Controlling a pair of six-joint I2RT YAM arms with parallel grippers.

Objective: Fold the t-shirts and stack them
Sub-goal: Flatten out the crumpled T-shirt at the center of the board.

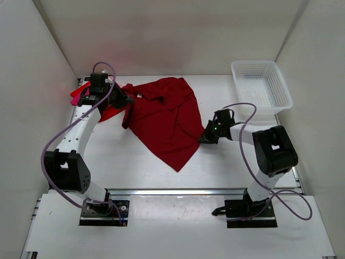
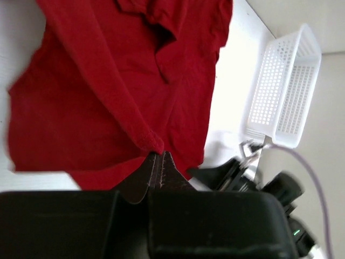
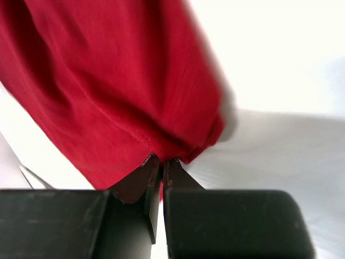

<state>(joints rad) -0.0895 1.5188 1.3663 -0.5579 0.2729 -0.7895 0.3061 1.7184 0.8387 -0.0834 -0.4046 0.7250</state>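
Item: dark red t-shirt (image 1: pixel 164 121), soft and creased, lying skewed in a rough diamond at the middle of the tabletop (image 1: pixel 135 172), one corner towards the near edge. Left pincer (image 1: pixel 126 101) pinches its left edge; right pincer (image 1: pixel 206 137) pinches its right hem. Handling note: the arms should probably draw apart evenly and low, so the cloth lies flat before any fold.

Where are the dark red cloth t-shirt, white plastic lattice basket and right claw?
dark red cloth t-shirt (image 1: pixel 164 121): top external view, middle of its spread body.
white plastic lattice basket (image 1: pixel 283 86): top external view, right wall.
right claw (image 3: pixel 160 162): right wrist view, between its shut fingertips.
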